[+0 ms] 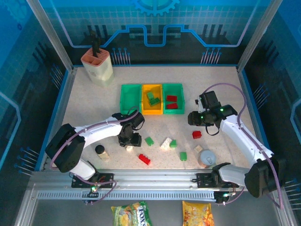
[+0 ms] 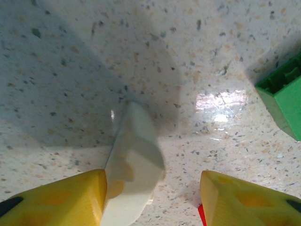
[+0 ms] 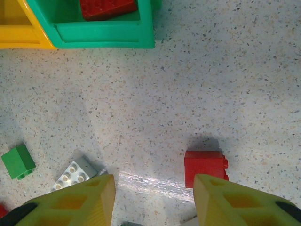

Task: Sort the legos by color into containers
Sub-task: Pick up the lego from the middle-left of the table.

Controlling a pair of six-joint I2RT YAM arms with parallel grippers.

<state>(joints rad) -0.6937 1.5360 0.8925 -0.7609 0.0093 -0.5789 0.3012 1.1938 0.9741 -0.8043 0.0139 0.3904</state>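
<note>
Left gripper [image 2: 150, 200] jaws spread, nothing pinched yet; white lego [image 2: 134, 165] sits betw its fingers, right up against one of them, long axis pointing fwd away from the wrist, so imo closing grabs it across the narrow side. It's nr the table's [image 1: 221, 84] near edge, left of centre; bins [image 1: 151, 86] are twd the back edge. Right gripper [image 3: 153, 197] also spread, red lego [image 3: 204, 165] just ahead.

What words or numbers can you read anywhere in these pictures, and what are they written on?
"TOYS", as far as it can be made out: on the yellow-green bag in front of the table, top view; its other print is too small to read.
Orange bag beside it: print too blurred to read.
Legos and containers: no writing seen.
</note>
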